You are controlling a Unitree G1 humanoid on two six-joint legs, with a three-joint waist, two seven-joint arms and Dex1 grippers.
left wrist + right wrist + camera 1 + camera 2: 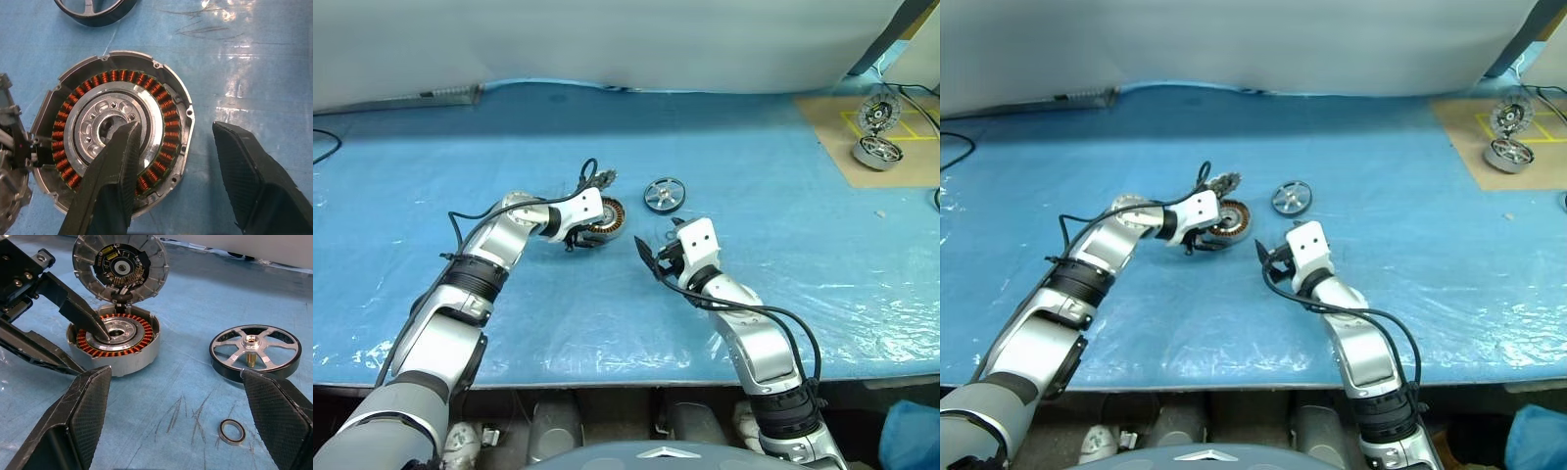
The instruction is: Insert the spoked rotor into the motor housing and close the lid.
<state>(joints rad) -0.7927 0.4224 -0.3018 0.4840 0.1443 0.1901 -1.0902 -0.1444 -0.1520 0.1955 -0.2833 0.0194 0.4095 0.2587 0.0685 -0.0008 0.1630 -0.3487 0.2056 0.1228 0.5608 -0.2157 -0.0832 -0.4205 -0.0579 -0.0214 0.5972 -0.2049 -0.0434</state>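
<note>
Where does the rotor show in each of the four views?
Left eye: rotor on the blue sheet, right of the housing.
Right eye: rotor, again right of the housing.
Left wrist: a dark curved rim past the housing, probably the rotor.
Right wrist: rotor lying flat, shaft down, beside the housing.
Shared landmark: the housing's copper windings.

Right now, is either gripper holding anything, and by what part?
Nothing is held. The left gripper straddles the motor housing wall, one finger at its centre, fingers apart. The right gripper is open, empty.
</note>
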